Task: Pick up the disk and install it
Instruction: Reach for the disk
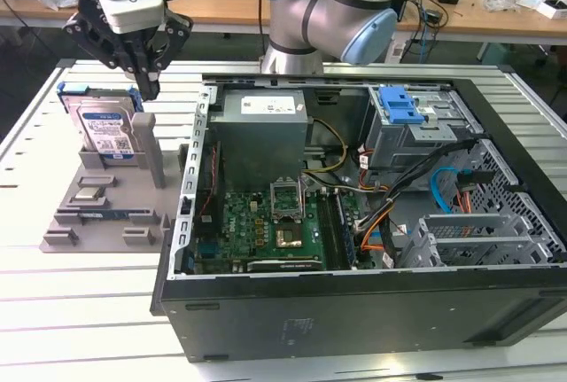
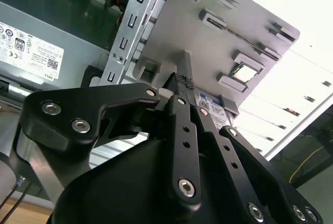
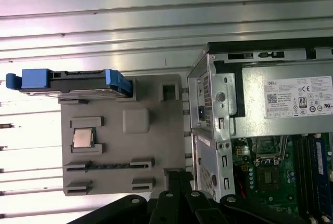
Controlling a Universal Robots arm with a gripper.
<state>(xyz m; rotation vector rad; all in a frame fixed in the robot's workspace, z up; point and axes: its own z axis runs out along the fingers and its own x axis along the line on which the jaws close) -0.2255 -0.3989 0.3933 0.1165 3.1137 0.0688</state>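
The disk [image 1: 105,129] stands on edge in a slot at one end of the grey fixture [image 1: 97,214], its blue bracket framing the labelled face. The claw [image 1: 151,89] hangs above that same end of the fixture, near the disk's upper corner, its fingers drawn together with nothing between them. A small silver chip [image 3: 82,137] sits in a pocket mid-fixture. Beside the fixture, on the slatted surface [image 1: 89,311], lies the open computer case [image 1: 354,222]

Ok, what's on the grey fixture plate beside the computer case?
The disk stands upright at one end; a square chip and a memory stick sit further along. Its holder covers the disk's bottom edge.
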